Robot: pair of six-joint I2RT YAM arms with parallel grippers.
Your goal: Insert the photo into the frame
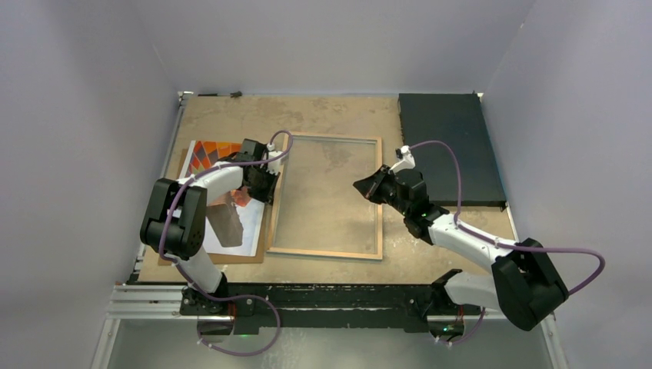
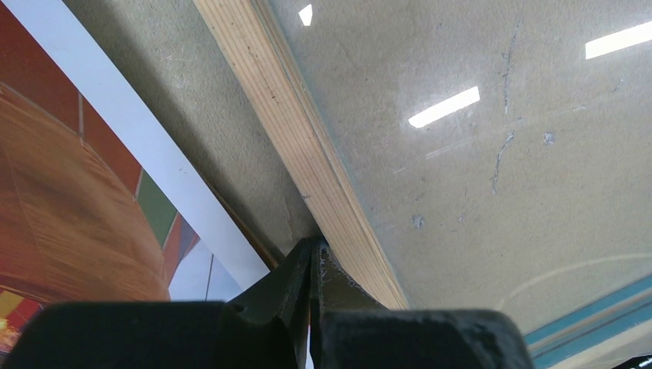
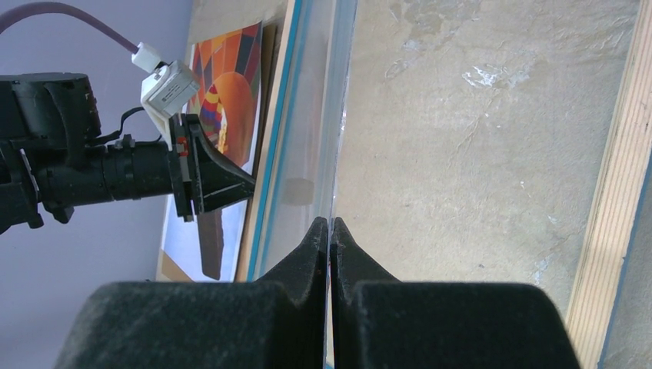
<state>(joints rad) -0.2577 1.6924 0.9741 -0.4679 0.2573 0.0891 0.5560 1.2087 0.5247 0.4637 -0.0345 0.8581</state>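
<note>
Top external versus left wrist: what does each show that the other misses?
Only the top external shows the frame in whole outline, the dark mat at the far right, the brown backing board under the photo, and the right end effector over the frame's right side. Only the left wrist shows the layered grain of the frame's tan rim, light reflections in the glass pane, and the left end effector shut, its tips at the rim's outer edge. Both show the photo lying left of the frame.

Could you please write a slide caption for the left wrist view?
Shut left tool at the tan rim of the frame, with the photo beside it.
</note>
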